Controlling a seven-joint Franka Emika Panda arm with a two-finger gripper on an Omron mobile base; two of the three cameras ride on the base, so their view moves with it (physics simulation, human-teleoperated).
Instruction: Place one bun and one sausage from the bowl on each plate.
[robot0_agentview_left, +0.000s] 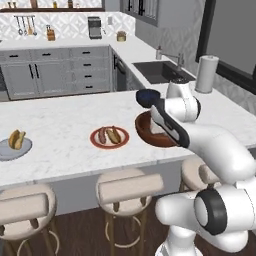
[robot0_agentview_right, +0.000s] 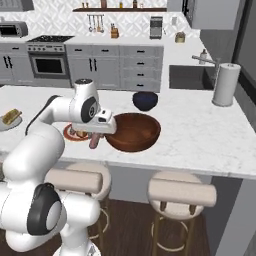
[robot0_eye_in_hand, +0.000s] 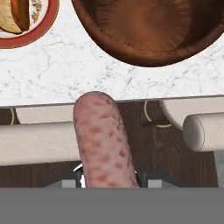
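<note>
Presently the hand (robot0_agentview_right: 94, 136) grips a sausage (robot0_eye_in_hand: 104, 142), clenched on its upper end so the free end hangs down over the near edge of the surface (robot0_agentview_left: 65, 150), just above the stools (robot0_agentview_right: 75, 181).

Just beyond that edge lies the bowl (robot0_agentview_right: 134, 131); its interior appears empty in the hand view. Beside it along the near edge sits the red-rimmed plate (robot0_agentview_left: 95, 142), already carrying a bun and a sausage. Well apart, toward the far left end of the surface, the grey plate (robot0_agentview_left: 7, 150) carries a bun only, as far as can be told. Behind the bowl stands a dark navy bowl (robot0_agentview_right: 145, 100).

Judgement: the held sausage belongs on the grey plate, and that placement would appear to complete the task.

Recommendation: keep the sausage high enough to pass over the red-rimmed plate, travel along the surface to the grey plate, lower beside the bun rather than upon it, and release only when the sausage is close to the plate, lest it roll off.
</note>
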